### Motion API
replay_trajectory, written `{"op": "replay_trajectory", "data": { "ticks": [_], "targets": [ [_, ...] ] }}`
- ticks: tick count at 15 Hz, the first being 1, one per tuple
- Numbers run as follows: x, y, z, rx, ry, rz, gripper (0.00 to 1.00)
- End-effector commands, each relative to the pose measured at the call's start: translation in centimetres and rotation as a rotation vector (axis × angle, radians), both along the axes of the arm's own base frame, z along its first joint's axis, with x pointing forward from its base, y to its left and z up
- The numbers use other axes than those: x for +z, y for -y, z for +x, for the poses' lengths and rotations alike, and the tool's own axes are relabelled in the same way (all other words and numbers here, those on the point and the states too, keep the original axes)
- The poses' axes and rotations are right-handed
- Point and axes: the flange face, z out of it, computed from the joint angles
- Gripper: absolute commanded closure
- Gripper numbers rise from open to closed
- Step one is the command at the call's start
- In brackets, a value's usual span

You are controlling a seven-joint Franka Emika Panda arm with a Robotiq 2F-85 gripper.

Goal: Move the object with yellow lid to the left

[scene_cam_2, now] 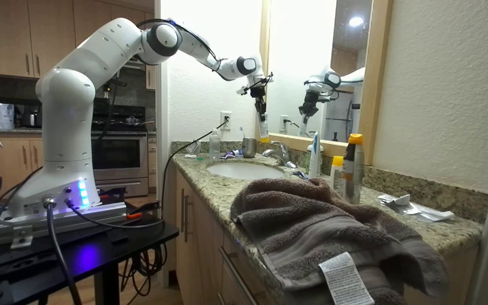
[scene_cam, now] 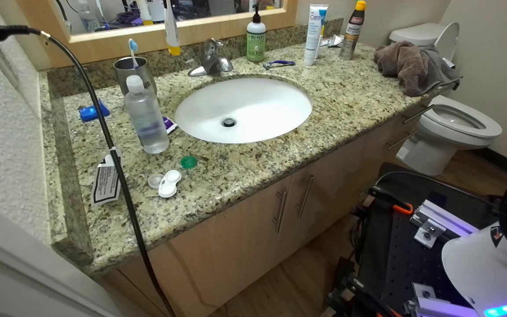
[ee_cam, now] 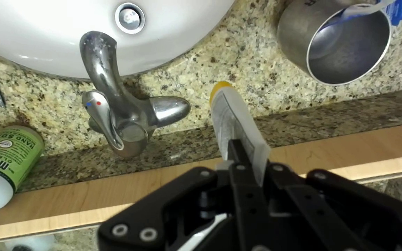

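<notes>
In an exterior view the arm (scene_cam_2: 112, 46) climbs from its base (scene_cam_2: 59, 182) at far left, leans over to a high elbow (scene_cam_2: 161, 41), then slopes down rightward to the wrist (scene_cam_2: 237, 67); below and left of the gripper (scene_cam_2: 262, 113) stand a clear bottle (scene_cam_2: 214, 145) and a metal cup (scene_cam_2: 249, 148); the gripper itself points downward and is clenched around the upper end of the white tube (scene_cam_2: 264, 128). The tube hangs just beneath the gripper, slightly tilted, yellow cap (scene_cam_2: 264, 140) lowermost, above the counter (scene_cam_2: 223, 190); the faucet (scene_cam_2: 284, 154) sits lower, to the gripper's right.
</notes>
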Motion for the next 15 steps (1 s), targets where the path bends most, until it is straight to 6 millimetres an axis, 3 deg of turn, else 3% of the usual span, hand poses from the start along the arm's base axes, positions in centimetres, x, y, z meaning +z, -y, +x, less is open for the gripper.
{"op": "replay_trajectory", "data": {
  "ticks": [1, 7, 15],
  "targets": [
    [-3.0, 0.9, 0.7, -0.032, -0.032, 0.016, 0.98],
    [-6.7, 0.9, 2.5, -0.047, -0.028, 0.064, 0.98],
    [-8.5, 2.5, 3.6, -0.163, 0.010, 0.111, 0.98]
  ]
}}
